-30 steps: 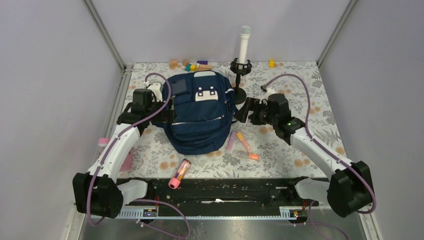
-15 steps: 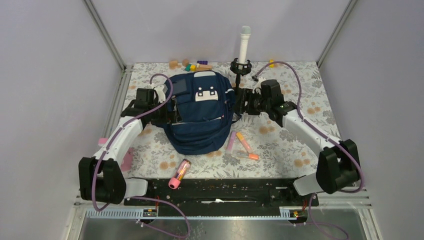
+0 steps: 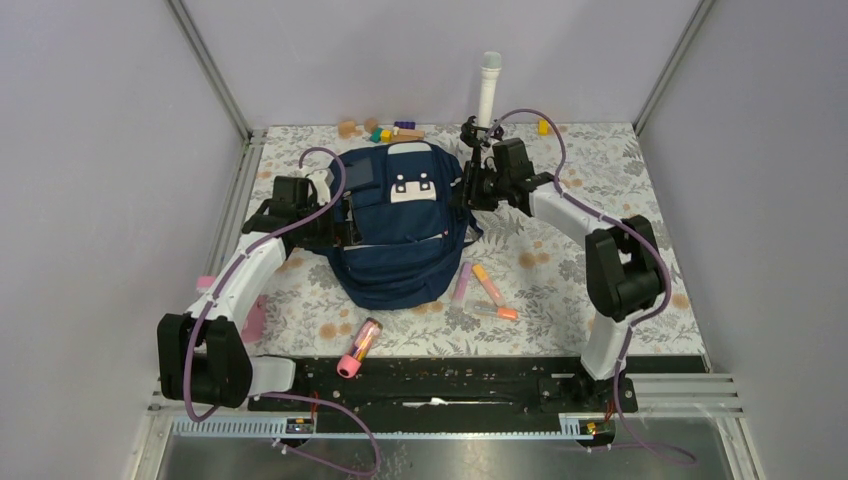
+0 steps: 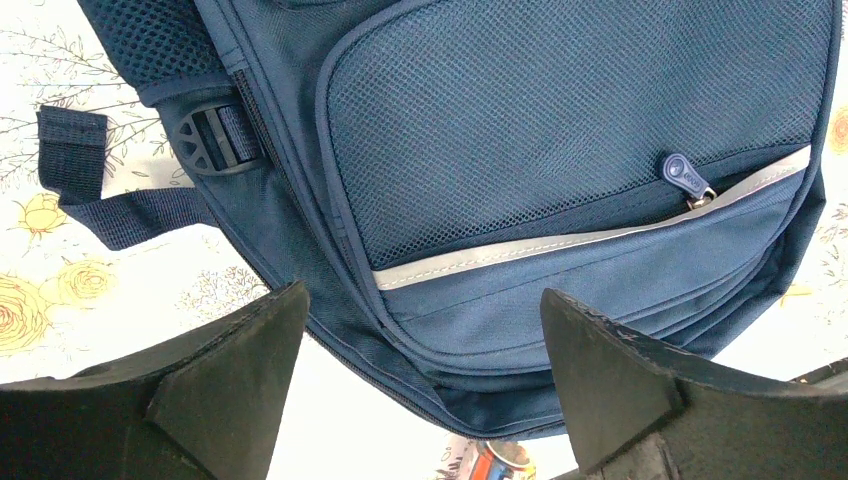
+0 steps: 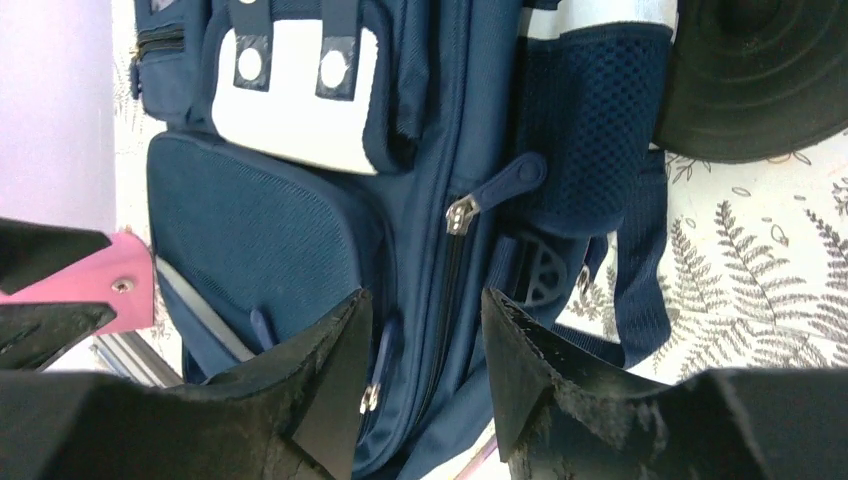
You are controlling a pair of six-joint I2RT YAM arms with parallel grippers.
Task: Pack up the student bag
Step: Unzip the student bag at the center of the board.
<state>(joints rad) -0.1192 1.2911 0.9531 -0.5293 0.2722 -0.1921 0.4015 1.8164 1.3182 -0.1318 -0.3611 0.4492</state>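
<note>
The student bag (image 3: 405, 235), navy with white-grey patches, lies flat in the middle of the table. My left gripper (image 3: 345, 226) is at its left side. In the left wrist view this gripper (image 4: 422, 305) is wide open, with the bag's lower mesh pocket (image 4: 560, 110) and a zip pull (image 4: 686, 176) beyond its fingers. My right gripper (image 3: 468, 190) is at the bag's upper right edge. In the right wrist view it (image 5: 425, 300) stands half open over the main zipper line, with one zip pull (image 5: 505, 183) ahead of it and another (image 5: 376, 378) by its left finger. Neither gripper holds anything.
A microphone on a black stand (image 3: 487, 95) rises just behind the right gripper; its round base (image 5: 765, 85) lies close to the bag. Markers (image 3: 485, 285) lie right of the bag and a pink-capped tube (image 3: 359, 347) in front. Small blocks (image 3: 395, 130) sit at the back.
The right arm has swung back and left to the bag's upper right edge, and its jaws have narrowed. The left gripper has stayed at the bag's left side.
</note>
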